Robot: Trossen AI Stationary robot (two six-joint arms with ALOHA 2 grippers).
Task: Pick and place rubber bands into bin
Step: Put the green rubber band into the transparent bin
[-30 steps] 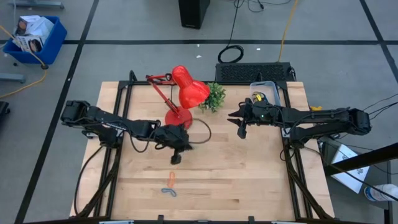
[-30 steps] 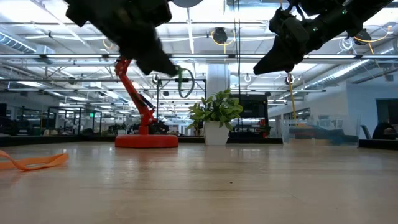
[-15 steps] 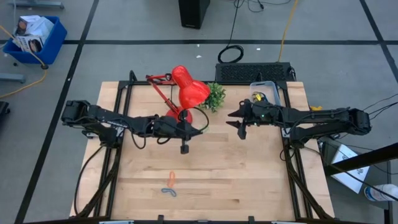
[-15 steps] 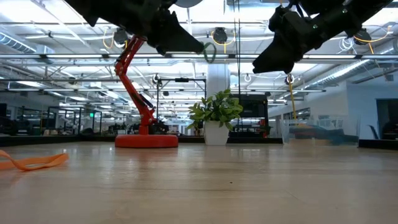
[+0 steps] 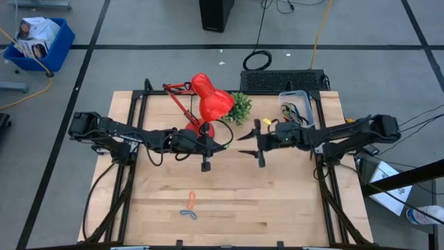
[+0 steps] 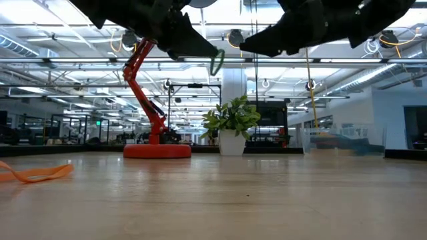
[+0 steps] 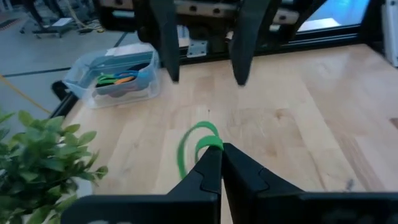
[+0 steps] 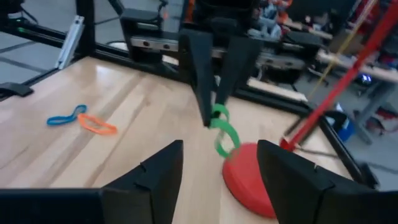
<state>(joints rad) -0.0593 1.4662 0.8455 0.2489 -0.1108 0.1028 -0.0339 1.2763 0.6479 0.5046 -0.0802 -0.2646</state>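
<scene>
Desk [image 5: 229,201] layout comes first: it carries the red lamp [image 5: 208,101], the small potted plant [image 5: 240,107] and, at its far right edge, the bin [image 5: 295,105], which already holds several coloured bands. You have 2 more rubber bands lying flat near the front edge, 1 orange [image 5: 191,200] and 1 blue [image 5: 188,214], well apart from both arms.

Both arms meet above the desk's middle, clear of the surface.

1. Left gripper [image 7: 219,163]: jaws pressed together on a green rubber band [image 7: 196,144], which hangs as a loose loop from the tips.
2. Right gripper [image 8: 219,163]: jaws spread wide, facing the hanging loop, with the loop just ahead of the gap and not yet inside it.

This reads as a hand-over from left to right, since the bin sits on the right arm's side.

Hazards to watch:

- Dropped band. If the left jaws release before the right jaws have closed on the loop, it falls to the desk and must be picked up again.
- Missed grasp. The loop is thin and floppy; it may swing or twist, and the right jaws could close beside it.
- Finger contact. The 2 sets of tips work near each other; a short overshoot would knock them together.
- Stretch and snap-back. If both grip and either arm pulls away, the band stretches and may flick out of reach.
- Lamp base [image 8: 249,179]: it lies near the exchange point, so check clearance.
</scene>
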